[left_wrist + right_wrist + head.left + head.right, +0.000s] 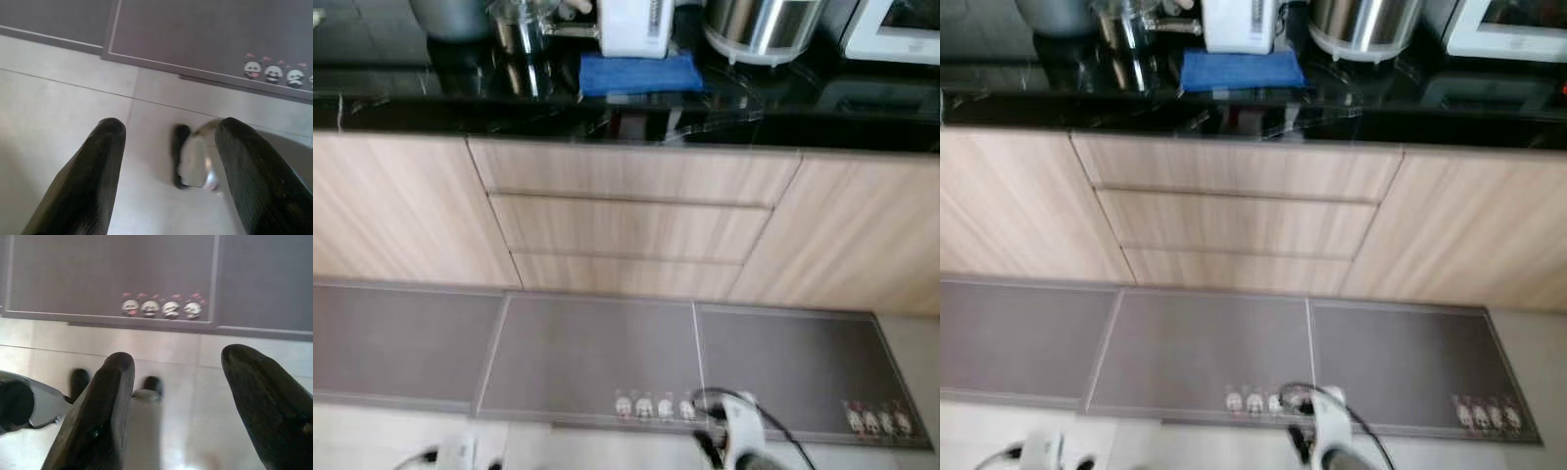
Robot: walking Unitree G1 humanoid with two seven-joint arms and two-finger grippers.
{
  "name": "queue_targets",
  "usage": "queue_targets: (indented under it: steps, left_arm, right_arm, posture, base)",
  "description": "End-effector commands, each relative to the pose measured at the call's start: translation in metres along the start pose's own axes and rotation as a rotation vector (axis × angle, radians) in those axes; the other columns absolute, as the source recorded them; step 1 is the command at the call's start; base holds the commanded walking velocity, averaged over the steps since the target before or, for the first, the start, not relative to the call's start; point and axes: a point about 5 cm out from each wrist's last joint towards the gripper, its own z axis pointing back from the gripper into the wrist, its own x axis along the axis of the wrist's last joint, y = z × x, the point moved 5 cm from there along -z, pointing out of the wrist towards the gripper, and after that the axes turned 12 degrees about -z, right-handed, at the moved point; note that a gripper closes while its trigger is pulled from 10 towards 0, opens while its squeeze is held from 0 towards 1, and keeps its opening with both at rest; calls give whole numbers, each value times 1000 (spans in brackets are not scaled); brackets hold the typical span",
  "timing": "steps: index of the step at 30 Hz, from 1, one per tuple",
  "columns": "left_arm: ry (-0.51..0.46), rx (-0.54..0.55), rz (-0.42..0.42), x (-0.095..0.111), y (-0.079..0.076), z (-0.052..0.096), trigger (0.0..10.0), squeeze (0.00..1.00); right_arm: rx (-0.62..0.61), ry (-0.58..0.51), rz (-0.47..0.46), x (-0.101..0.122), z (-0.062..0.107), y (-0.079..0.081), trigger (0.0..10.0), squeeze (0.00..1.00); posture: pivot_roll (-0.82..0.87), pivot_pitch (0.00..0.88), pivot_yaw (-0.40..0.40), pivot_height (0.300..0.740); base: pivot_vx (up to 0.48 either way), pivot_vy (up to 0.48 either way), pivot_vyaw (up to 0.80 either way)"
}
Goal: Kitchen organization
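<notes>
You are standing back from the black worktop (401,108) with both arms hanging low over the pale tiled floor (58,98), so this looks like the approach, with nothing yet picked up. The left gripper (168,171) points down at the tiles with its fingers (93,166) spread and nothing between them; the right gripper (178,401) hangs the same way near the edge of the grey floor mat (587,352), its fingers (105,406) also apart and empty. The things to sort sit at the back of the worktop, well apart from both grippers: a folded blue cloth (639,72) lies in front of a white appliance (634,26), a steel pot (764,26) stands to its right, a white microwave (893,29) is at the far right, and a glass jug (521,29) with a grey pot (455,18) behind it is to the left. Below the edge are three wooden drawers (626,225), all closed. Which item comes first is not clear from here; the cloth lies nearest the front edge and looks the easiest to reach. Your next move calls for stepping onto the mat to close the gap, then raising one arm above the worktop edge before reaching in, keeping clear of the jug.
</notes>
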Motion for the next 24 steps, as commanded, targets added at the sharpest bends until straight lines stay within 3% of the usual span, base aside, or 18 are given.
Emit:
queue_targets:
  steps: [1,9,24]
  left_arm:
    - [26,0,-15,-6,4,1,10000,0]
    - [24,1,-9,-4,3,0,10000,0]
    - [30,0,-9,-6,4,1,10000,0]
  right_arm:
    - [14,-5,-13,1,-2,7,10000,0]
    - [32,-4,35,3,-2,10,10000,0]
    - [31,0,5,2,-4,16,10000,0]
  posture:
    - [41,105,-33,740]
    - [37,117,-36,740]
    - [37,114,-24,740]
  base:
    - [0,-326,0]
    - [0,-326,85]
    - [0,-324,70]
